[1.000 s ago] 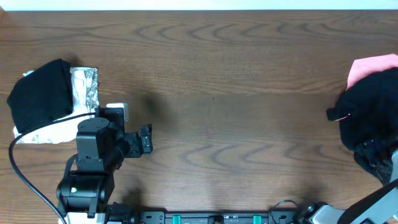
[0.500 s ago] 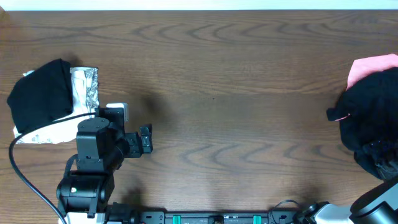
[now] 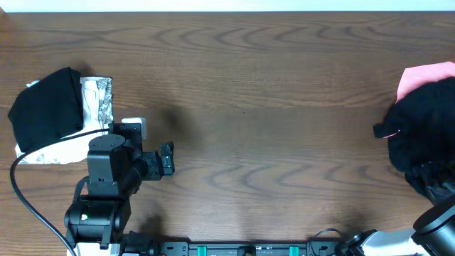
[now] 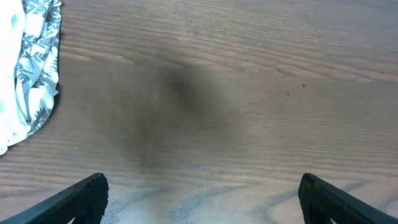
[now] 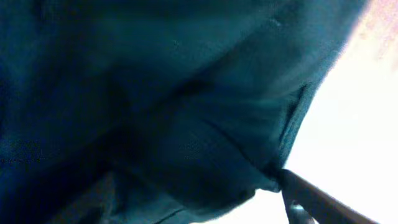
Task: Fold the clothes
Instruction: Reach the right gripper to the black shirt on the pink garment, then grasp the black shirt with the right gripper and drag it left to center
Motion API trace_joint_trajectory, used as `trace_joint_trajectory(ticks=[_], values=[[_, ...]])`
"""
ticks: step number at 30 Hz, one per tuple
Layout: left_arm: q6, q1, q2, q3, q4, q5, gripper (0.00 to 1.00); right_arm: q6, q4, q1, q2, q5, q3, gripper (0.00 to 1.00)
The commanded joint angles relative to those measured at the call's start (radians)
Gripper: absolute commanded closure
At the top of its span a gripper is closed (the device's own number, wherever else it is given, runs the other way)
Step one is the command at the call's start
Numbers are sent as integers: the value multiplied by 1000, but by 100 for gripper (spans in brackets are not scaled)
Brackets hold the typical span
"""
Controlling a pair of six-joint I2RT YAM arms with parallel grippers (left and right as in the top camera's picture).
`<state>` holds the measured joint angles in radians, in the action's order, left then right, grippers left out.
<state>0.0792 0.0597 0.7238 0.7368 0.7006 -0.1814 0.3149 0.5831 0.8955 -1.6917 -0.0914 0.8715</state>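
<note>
The left gripper hangs above the brown wooden table, jaws spread wide, touching nothing. The right gripper is sunk in the crumpled black T-shirt, which lies on a salmon-pink garment at the right edge. Its jaws are mostly open; whether they are moving cannot be told. Far left, a folded black garment tops a white-grey leaf-patterned one.

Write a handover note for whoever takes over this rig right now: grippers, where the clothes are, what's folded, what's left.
Left gripper: open, empty, over bare table beside the left pile.
Right gripper: down in the dark heap at the right edge; its jaws are mostly open; whether they are moving is unclear.
Clothes: folded black shirt lies on the white-grey patterned one, far left. Crumpled black shirt covers part of the salmon-pink one, far right.
Done: the left pair looks folded and stacked.
Left: the crumpled black shirt, then the salmon-pink one.
</note>
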Motion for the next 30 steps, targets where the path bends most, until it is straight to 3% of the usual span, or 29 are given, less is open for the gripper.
trace_joint_trajectory(ticks=[1, 4, 13, 20, 24, 30], values=[[9, -4, 0, 21, 2, -10, 2, 3, -1, 8, -56, -32, -17, 51], [9, -4, 0, 21, 2, -10, 2, 2, 2, 8, -55, -31, -17, 98], [9, -4, 0, 21, 2, -10, 2, 2, 99, 5, 76, 116, 45, 100], [9, -4, 0, 21, 2, -10, 2, 2, 157, -53, 363, 499, 180, 99], [9, -4, 0, 21, 2, -10, 2, -4, 223, -180, 489, 563, 254, 99], [9, -4, 0, 21, 2, -10, 2, -32, 259, -489, 592, 528, 275, 99]])
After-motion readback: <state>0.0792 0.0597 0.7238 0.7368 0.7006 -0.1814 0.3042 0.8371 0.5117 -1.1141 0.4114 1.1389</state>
